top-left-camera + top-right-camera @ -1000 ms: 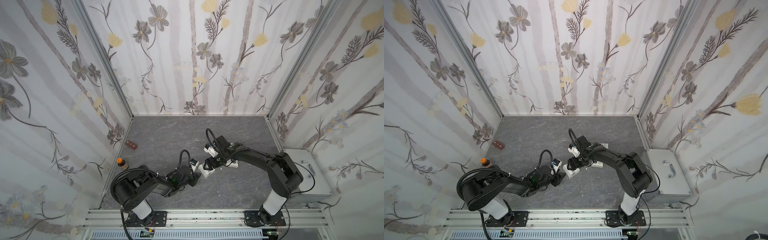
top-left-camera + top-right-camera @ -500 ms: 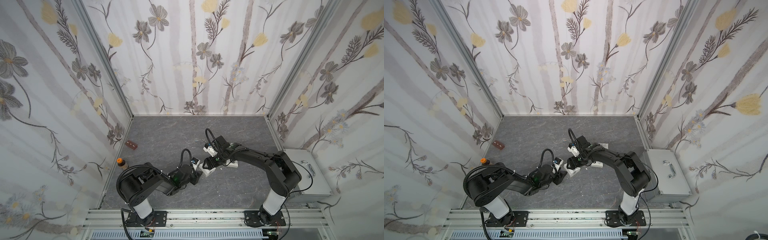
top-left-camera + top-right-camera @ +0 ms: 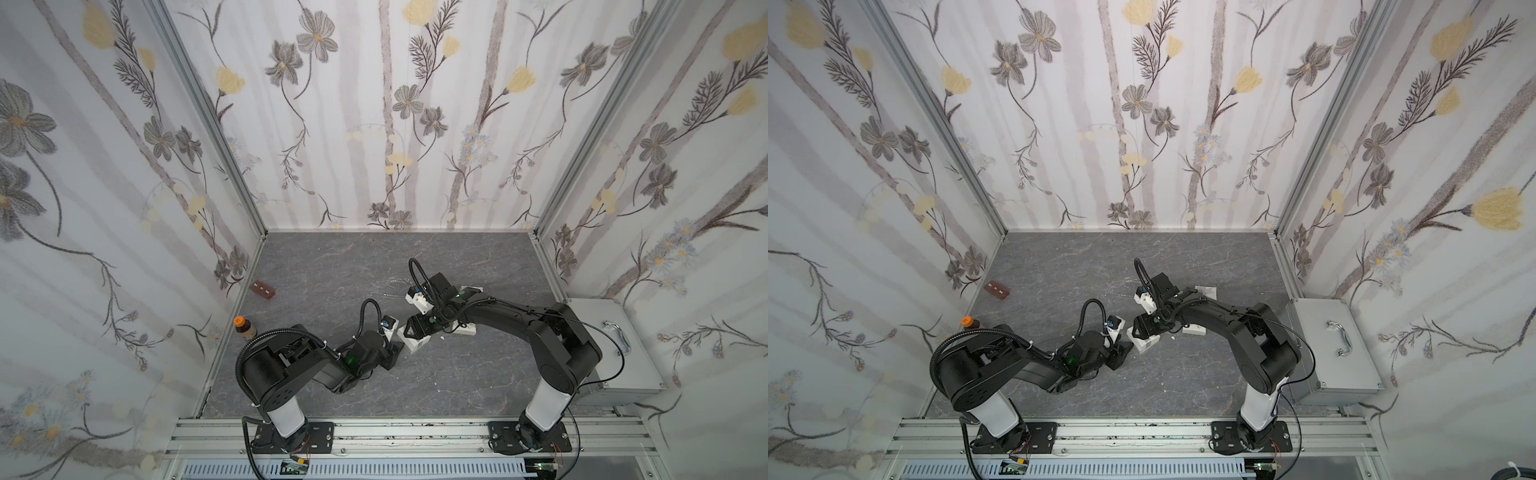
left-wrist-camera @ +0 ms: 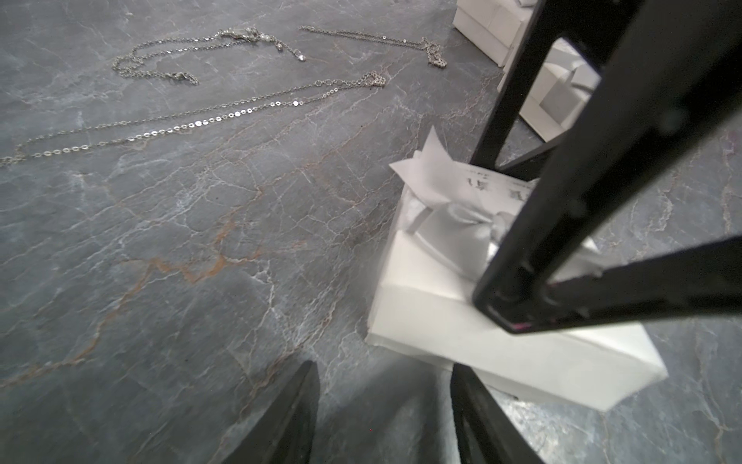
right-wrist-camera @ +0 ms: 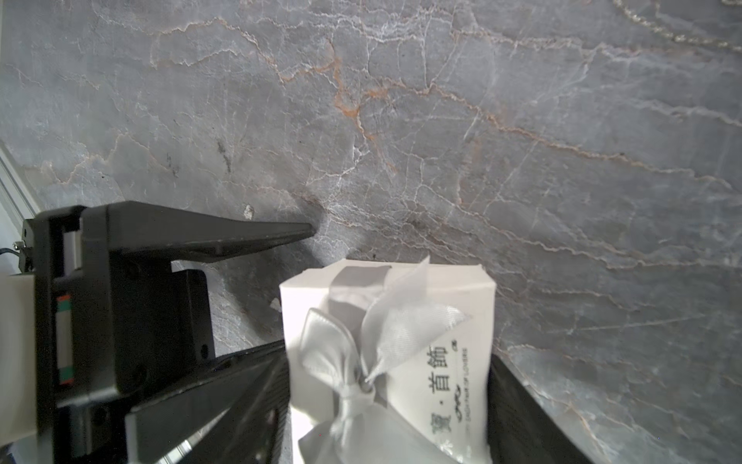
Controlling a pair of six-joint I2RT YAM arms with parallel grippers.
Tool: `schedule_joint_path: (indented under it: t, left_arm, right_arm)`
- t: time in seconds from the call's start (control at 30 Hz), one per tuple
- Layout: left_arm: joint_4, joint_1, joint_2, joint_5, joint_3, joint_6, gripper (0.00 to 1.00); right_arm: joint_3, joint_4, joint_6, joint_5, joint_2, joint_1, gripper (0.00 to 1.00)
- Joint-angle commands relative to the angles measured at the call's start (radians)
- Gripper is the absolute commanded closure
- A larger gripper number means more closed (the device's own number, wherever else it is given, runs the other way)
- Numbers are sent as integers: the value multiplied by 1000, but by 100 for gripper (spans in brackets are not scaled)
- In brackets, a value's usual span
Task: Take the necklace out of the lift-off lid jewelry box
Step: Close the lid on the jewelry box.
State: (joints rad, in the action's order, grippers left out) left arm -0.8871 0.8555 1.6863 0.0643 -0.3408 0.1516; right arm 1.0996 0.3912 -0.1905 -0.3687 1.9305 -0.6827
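A small white jewelry box [image 5: 313,297] sits near the middle of a grey marbled table [image 3: 340,266], a little toward its front edge; its lid [image 5: 453,297] is on, so its contents are hidden; a silver satin bow [image 5: 361,361] is tied across the lid, beside dark printed lettering. The right gripper [image 3: 410,332] reaches down over the box with its fingers [image 5: 518,409] spread, one on each side of the lid and right against or just beside it; whether they press on it cannot be told. The left gripper [image 4: 383,365] is low over the table at the box's front-left corner, its two fingers well apart with only bare table between them; one fingertip is just beside the box's lower edge. In the left wrist view three thin silver chains [image 4: 200,120] lie loose on the table beyond the box, apart from it. More white boxes [image 3: 461,328] lie just behind the right gripper, toward the table's right side. Near the left edge are a small brown block [image 3: 262,289] and an upright bottle [image 3: 244,328] with an orange cap; a grey metal case [image 3: 611,345] with a handle lies past the right edge.
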Motion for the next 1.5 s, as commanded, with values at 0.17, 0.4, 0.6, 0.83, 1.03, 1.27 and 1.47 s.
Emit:
schedule_joint_path:
  t: [0.17,0.4,0.6,0.83,1.03,1.27,1.47]
  left_arm:
    - [51,-1,-79,28,0,21,45]
    - [233,0,-230,60,11,19,45]
    - [429,-13,-417,120,13,6,44]
    - [563,-49,-587,134,19,5,43]
    - [616,-71,-650,132,23,4,43]
    - [625,-81,-666,130,29,12,43]
    - [632,-93,-668,123,27,12,42]
  right_arm:
    - [-32,-18,-27,96,0,-11,32]
    - [-62,-38,-40,167,-21,-21,33]
    - [-79,-53,-59,230,-29,-47,33]
    - [-99,-53,-80,326,-31,-72,33]
    - [-140,-92,-108,375,-24,-85,34]
    - [-173,-139,-163,424,-4,-134,35]
    - [-245,-204,-221,449,-55,-138,35]
